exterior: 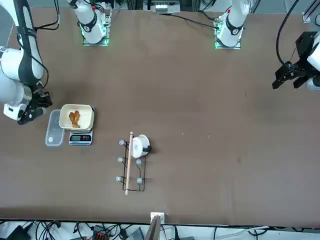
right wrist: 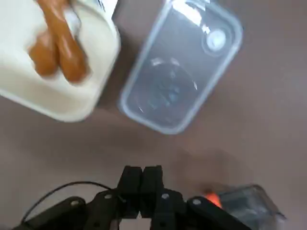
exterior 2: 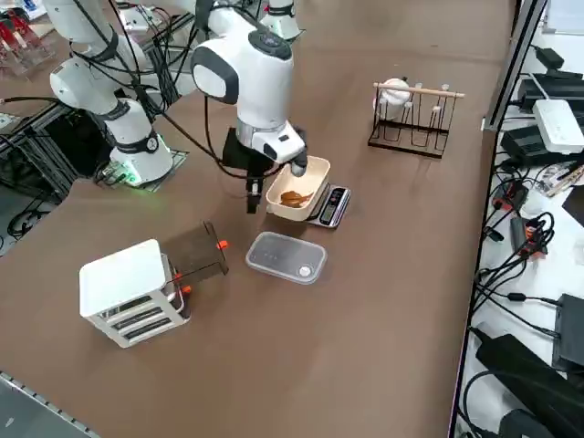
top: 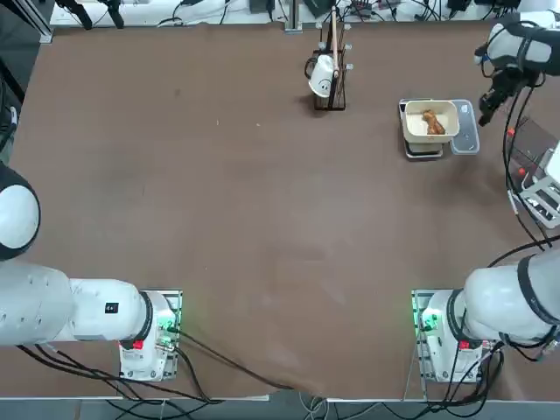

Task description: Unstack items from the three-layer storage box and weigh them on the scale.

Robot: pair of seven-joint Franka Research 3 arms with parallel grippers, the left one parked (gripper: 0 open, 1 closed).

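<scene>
Food [top: 433, 122] in bowl [top: 444, 132], bowl on scale [top: 423, 156]

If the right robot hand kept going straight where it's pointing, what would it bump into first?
Probably the brown tabletop. The right gripper points down beside the cream bowl and clear lid, fingers shut, though how far down is hard to tell.

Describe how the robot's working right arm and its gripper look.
The right arm is white with rounded segments, dark grey bands at the joints and black cables strung loosely along it. The right gripper is black and angular, its two short fingers blocky and shut together, with small round screw heads on the parts behind them.
</scene>
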